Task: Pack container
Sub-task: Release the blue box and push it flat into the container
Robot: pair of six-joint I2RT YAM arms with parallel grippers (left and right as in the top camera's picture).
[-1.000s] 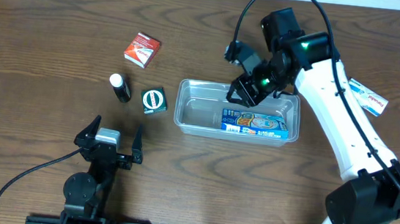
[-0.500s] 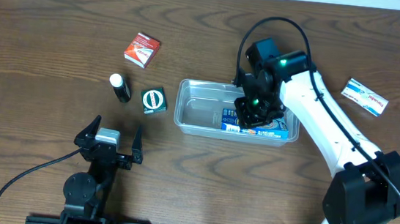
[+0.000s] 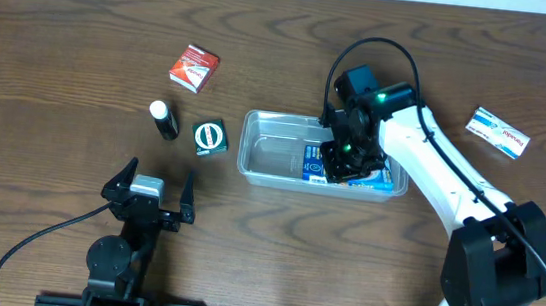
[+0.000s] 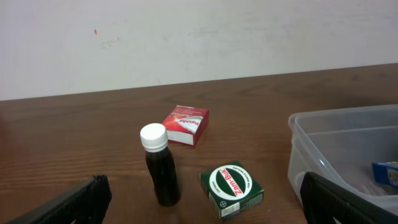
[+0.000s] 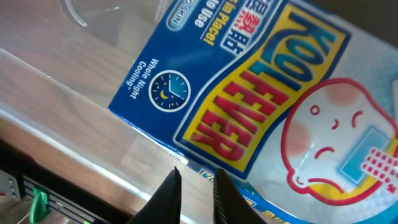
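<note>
Now, unlike a second ago, when it hung over the far rim, the right gripper (image 3: 338,163) is down inside the clear shallow rectangular plastic container (image 3: 262,144) at mid-table. It sits on the left part of the flat blue-and-yellow printed box (image 5: 249,93), the only item in the tub. Its fingertips (image 5: 171,190) stand almost together at the box's edge; whether they pinch it cannot be told. The left gripper (image 3: 160,174) is unmoved, fingers wide apart.
</note>
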